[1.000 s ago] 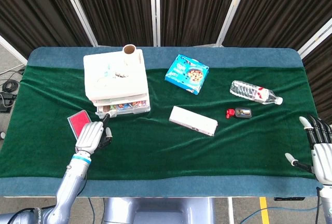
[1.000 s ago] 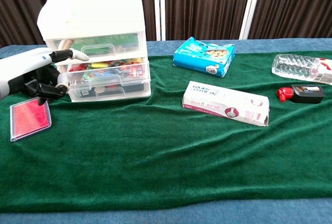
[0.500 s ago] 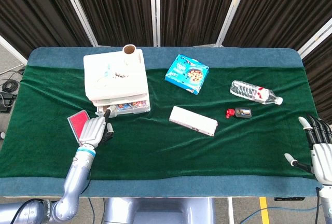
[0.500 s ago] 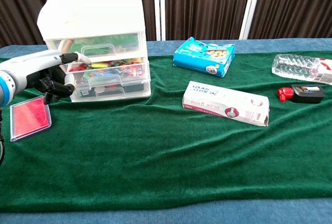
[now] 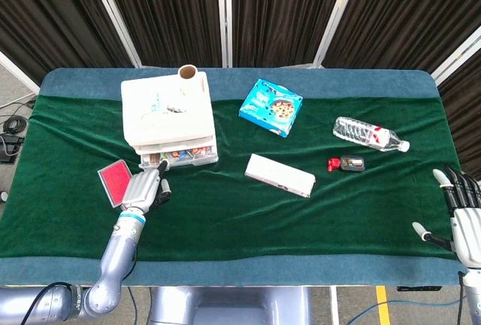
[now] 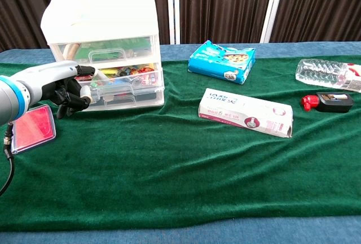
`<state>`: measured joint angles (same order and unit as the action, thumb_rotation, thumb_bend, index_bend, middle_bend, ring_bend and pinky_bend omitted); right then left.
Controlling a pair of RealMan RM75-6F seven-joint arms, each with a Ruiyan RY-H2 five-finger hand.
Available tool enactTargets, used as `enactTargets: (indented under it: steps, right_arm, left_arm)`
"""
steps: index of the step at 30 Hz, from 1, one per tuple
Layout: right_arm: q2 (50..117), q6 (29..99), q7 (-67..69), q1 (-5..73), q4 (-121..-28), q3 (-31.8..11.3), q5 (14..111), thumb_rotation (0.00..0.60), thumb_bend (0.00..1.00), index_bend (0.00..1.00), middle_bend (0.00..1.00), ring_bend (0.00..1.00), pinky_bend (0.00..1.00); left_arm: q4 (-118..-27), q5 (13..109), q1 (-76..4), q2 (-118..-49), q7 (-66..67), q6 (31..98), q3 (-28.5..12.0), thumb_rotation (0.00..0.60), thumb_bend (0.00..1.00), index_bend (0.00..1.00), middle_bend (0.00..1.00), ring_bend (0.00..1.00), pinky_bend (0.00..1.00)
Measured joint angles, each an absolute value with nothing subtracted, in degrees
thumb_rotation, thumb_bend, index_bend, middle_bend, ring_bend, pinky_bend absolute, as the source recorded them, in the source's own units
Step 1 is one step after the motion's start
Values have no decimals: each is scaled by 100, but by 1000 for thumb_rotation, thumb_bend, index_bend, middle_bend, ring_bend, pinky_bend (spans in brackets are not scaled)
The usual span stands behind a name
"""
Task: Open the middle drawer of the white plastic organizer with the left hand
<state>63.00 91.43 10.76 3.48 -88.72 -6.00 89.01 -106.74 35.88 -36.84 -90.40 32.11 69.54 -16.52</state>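
Observation:
The white plastic organizer (image 5: 168,116) (image 6: 104,40) stands at the back left with three clear drawers, the middle one partly open. Its middle drawer (image 6: 125,77) holds colourful small items. My left hand (image 5: 144,189) (image 6: 66,88) is at the organizer's front left corner, most fingers curled in and holding nothing. One extended finger (image 6: 96,75) lies against the left end of the middle drawer front, left of its handle. My right hand (image 5: 460,216) hovers by the table's right edge with its fingers spread and nothing in it; the chest view does not show it.
A red card (image 5: 115,181) (image 6: 32,129) lies just left of my left hand. A blue snack pack (image 5: 271,107), a white carton (image 5: 279,175), a water bottle (image 5: 368,133) and a small red-and-black item (image 5: 346,163) lie to the right. A cardboard tube (image 5: 187,74) stands behind the organizer.
My left hand has moved right and closer to the organizer, its extended finger sliding from the top drawer's edge down to the middle drawer front. The drawers stay as they were; the right hand is still.

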Motion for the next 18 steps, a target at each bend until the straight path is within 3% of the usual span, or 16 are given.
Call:
enactTargets:
  steps: [18]
  right_arm:
    - [6295, 9176, 1051, 339, -8889, -603, 8908, 600, 35, 32, 0, 0, 0]
  left_arm:
    - [-10969, 3862, -3629, -8799, 2752, 6890, -1409, 600, 1000, 273, 834, 690, 691]
